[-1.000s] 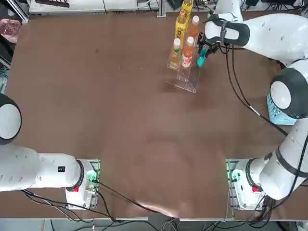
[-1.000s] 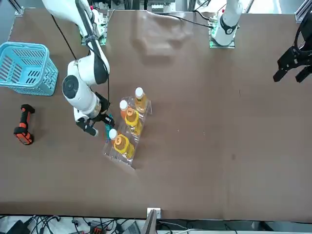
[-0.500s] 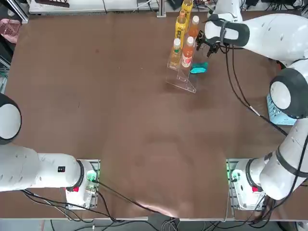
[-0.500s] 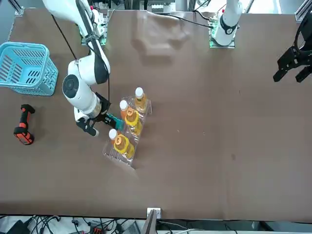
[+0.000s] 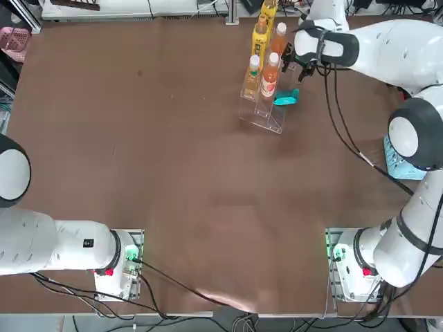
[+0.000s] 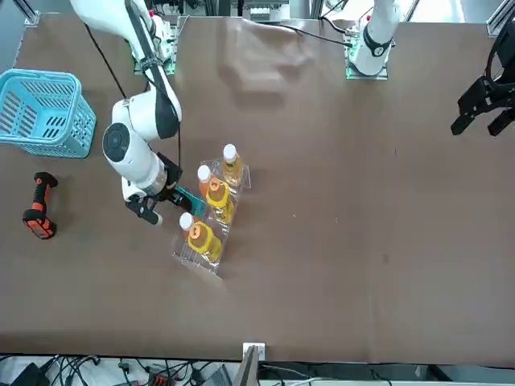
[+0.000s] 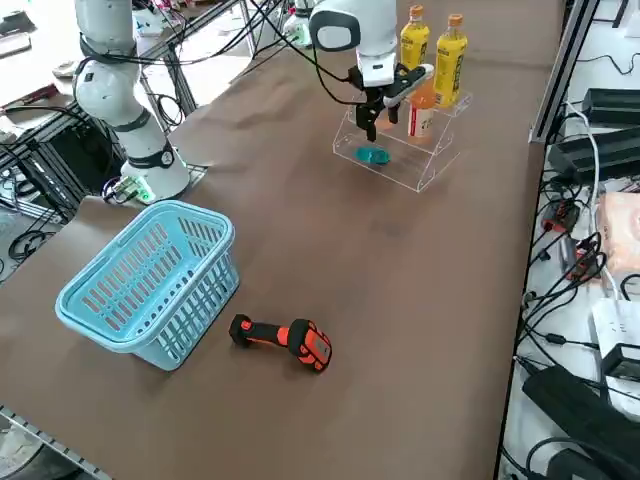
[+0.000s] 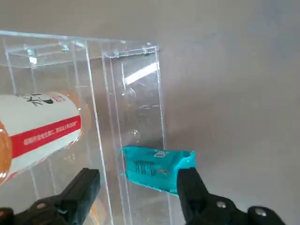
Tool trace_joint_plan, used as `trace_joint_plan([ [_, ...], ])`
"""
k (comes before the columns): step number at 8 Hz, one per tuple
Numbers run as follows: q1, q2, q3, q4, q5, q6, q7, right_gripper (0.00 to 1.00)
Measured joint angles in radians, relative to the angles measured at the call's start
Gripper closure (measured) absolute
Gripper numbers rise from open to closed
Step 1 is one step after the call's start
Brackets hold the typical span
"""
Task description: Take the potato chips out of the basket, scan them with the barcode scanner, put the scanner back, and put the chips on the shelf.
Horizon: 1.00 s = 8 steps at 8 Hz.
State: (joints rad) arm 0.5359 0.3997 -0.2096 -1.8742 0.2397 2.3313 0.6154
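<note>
The teal potato chips (image 5: 286, 97) (image 7: 373, 155) (image 8: 157, 164) lie flat at the lowest step of the clear shelf (image 5: 266, 116) (image 7: 425, 168) (image 8: 133, 93), on the side facing my right arm. My right gripper (image 5: 296, 68) (image 6: 159, 203) (image 7: 378, 118) (image 8: 138, 190) hangs just above the packet, open, with its fingers (image 8: 192, 187) apart on either side and not touching it. The barcode scanner (image 6: 39, 217) (image 7: 285, 340) lies on the table beside the light blue basket (image 6: 44, 112) (image 7: 150, 280), far from the gripper.
Orange and yellow bottles (image 5: 261, 48) (image 7: 435, 50) stand on the shelf's upper steps, close beside the gripper; one shows right next to the fingers in the wrist view (image 8: 37, 131). Cables run along the table's edges.
The gripper opened and let go of the chips, which went from upright between the fingers to lying flat at the shelf's low step. The gripper rose slightly.
</note>
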Motion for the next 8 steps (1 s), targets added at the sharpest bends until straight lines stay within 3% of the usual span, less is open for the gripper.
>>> trace_joint_plan([
  [2, -0.035, -0.006, -0.01, 0.016, 0.0, -0.044, -0.088, 0.0],
  [6, -0.183, -0.071, -0.019, 0.136, -0.001, -0.326, -0.351, 0.0],
  [8, -0.241, -0.095, -0.03, 0.245, -0.06, -0.511, -0.447, 0.0],
])
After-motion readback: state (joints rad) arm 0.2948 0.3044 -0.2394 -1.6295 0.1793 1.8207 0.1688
